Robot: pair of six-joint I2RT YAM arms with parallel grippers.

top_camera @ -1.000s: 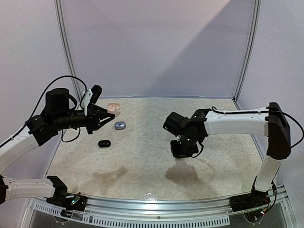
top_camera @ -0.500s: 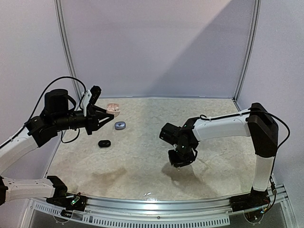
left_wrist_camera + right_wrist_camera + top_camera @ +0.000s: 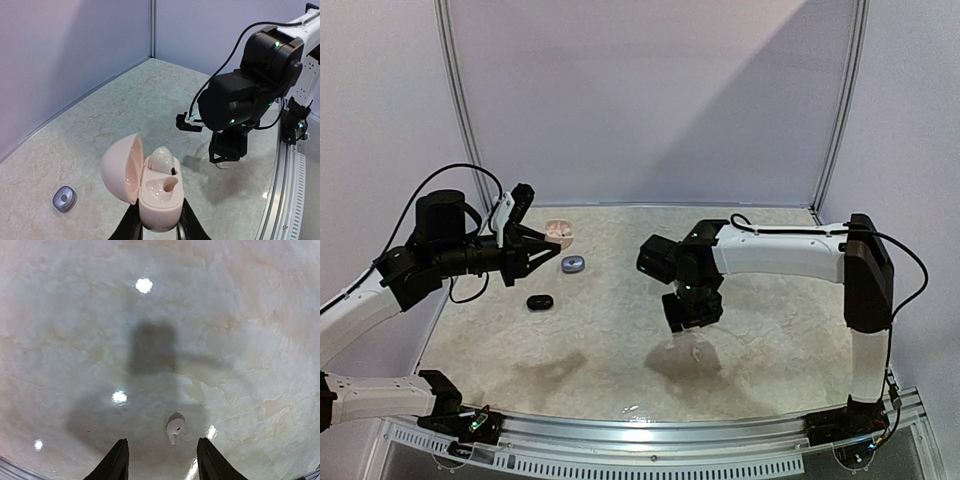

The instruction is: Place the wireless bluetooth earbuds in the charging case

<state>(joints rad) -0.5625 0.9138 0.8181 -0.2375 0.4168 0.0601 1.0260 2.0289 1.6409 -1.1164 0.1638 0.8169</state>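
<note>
Earbud (image 3: 175, 427), white, lies loose on the tabletop (image 3: 75, 315), centre-right of the scene, right under the right pincer (image 3: 162, 441). Its jaws stand apart either side of the bud w/o touching it, lined up for a pick, I'd judge. A second bud (image 3: 161, 159) already sits in one slot of the pink charging case (image 3: 157, 200); other slot empty. Left pincer (image 3: 159, 225) is clamped on the case base, lid open, raised over the left side, prob. to present the free slot for loading

Earbud (image 3: 175, 427) on table (image 3: 250, 315) beneath right gripper (image 3: 162, 442)
</note>
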